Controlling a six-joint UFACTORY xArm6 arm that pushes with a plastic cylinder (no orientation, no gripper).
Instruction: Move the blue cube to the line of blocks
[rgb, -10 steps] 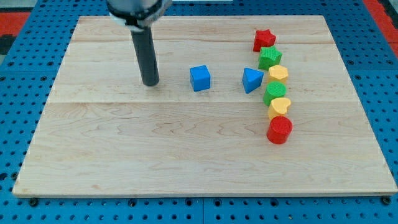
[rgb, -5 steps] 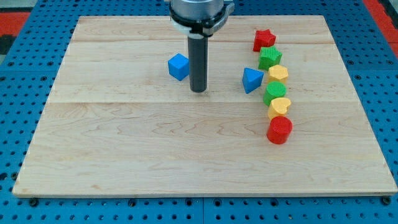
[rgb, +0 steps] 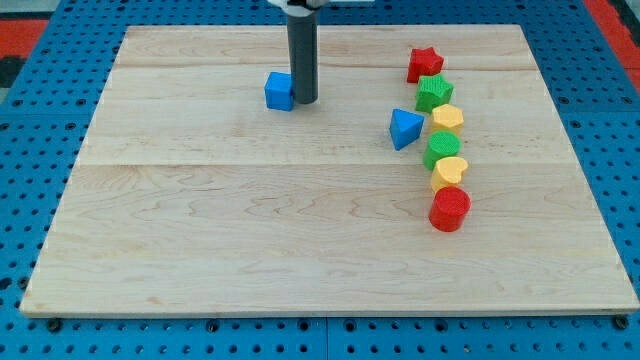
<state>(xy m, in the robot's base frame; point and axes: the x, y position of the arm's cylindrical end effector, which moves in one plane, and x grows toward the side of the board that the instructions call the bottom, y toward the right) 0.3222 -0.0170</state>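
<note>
The blue cube (rgb: 279, 91) sits on the wooden board (rgb: 250, 230) toward the view's top, left of centre. My tip (rgb: 303, 101) is right beside the cube's right side, touching or nearly touching it. A line of blocks runs down the view's right: red star (rgb: 424, 64), green block (rgb: 433, 92), yellow block (rgb: 448, 118), green block (rgb: 441, 150), yellow block (rgb: 450, 171), red cylinder (rgb: 449, 209). A blue triangular block (rgb: 404, 128) lies just left of the line.
The board lies on a blue perforated table (rgb: 40, 180). A red patch (rgb: 25, 30) shows at the view's top left corner.
The blue cube has gone left and toward the view's top, away from the line. My tip crossed from the cube's left side to its right side and moved up the view.
</note>
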